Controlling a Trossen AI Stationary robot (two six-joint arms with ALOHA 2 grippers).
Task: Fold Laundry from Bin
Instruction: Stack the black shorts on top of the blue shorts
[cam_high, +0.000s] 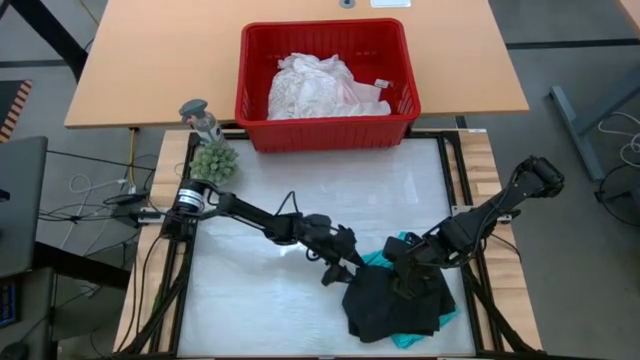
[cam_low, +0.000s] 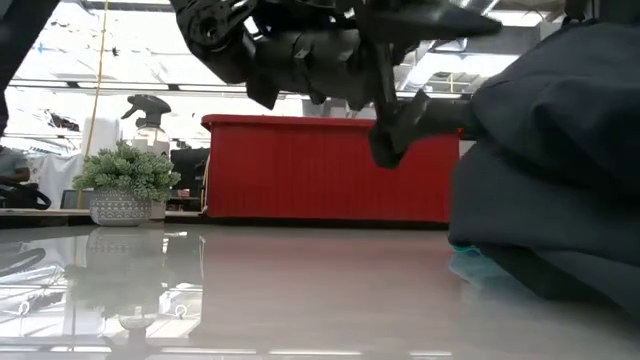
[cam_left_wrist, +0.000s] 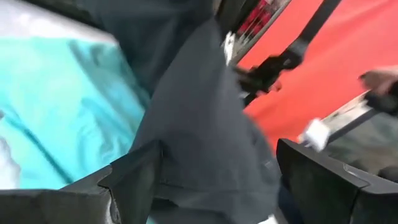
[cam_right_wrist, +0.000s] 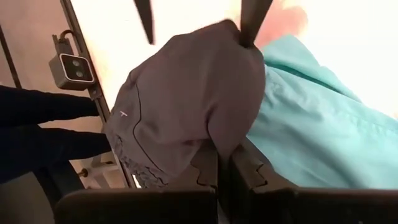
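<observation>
The black garment (cam_high: 395, 305) lies bunched near the table's front right, over a teal garment (cam_high: 398, 243) that shows at its edges. My right gripper (cam_high: 405, 280) is shut on a raised part of the black cloth. My left gripper (cam_high: 345, 268) is open at the pile's left side. Its fingers (cam_left_wrist: 130, 180) stand on either side of a raised black fold (cam_left_wrist: 199, 112). A white lacy top (cam_high: 315, 88) lies in the red bin (cam_high: 325, 130) beyond the table's far edge. My left gripper has black cloth between its open fingers; whether they touch it I cannot tell. My right gripper pinches a bunched fold of the black garment (cam_right_wrist: 208, 140) between its two shut fingers, slanting down from the table's right. The cloth humps up (cam_right_wrist: 180, 93) from the hold, and the rest lies on the teal garment (cam_right_wrist: 311, 118).
A small potted plant (cam_high: 213, 162) and a spray bottle (cam_high: 200, 115) stand at the table's far left corner. The white tabletop (cam_high: 250, 300) is bare left of the pile. The bin (cam_low: 320, 170) rests on a wooden table behind.
</observation>
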